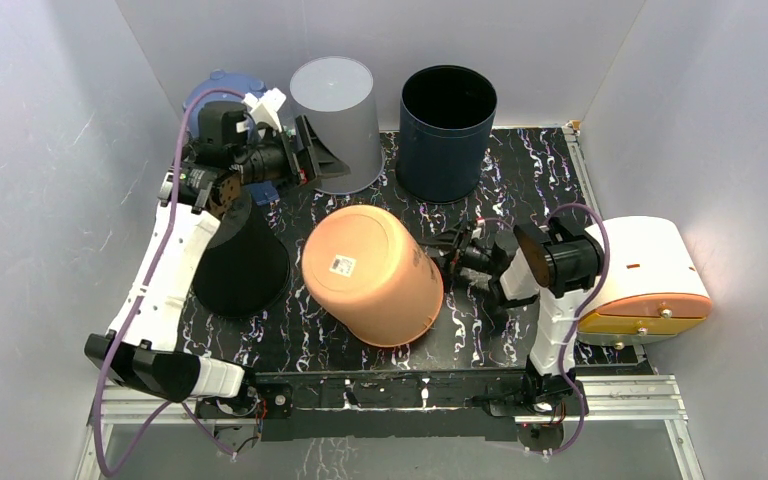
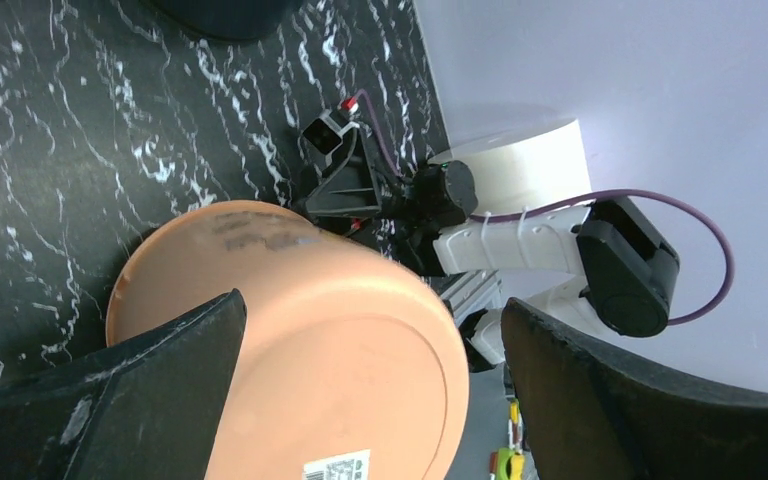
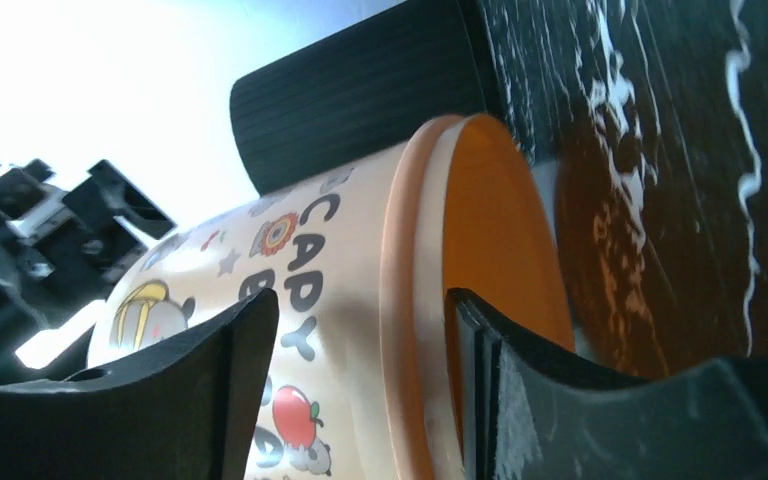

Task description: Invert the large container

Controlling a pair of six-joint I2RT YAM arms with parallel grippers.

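The tilted orange plastic bucket (image 1: 370, 272) fills the middle of the black marbled worktop (image 1: 525, 180). The black upturned cone-shaped pot (image 1: 243, 265) stands just beside it on the left, leaving only a narrow gap there. Along the back, the grey upturned plastic tub (image 1: 340, 115) and the dark blue open cylindrical bin (image 1: 447, 125) leave a thin slot between them. The left gripper (image 1: 320, 155) crowds the tub's front, and the right gripper (image 1: 442, 258) takes up the bucket's right side. The back right corner and the front strip lie open. A white and yellow box (image 1: 650, 275) borders the right edge.
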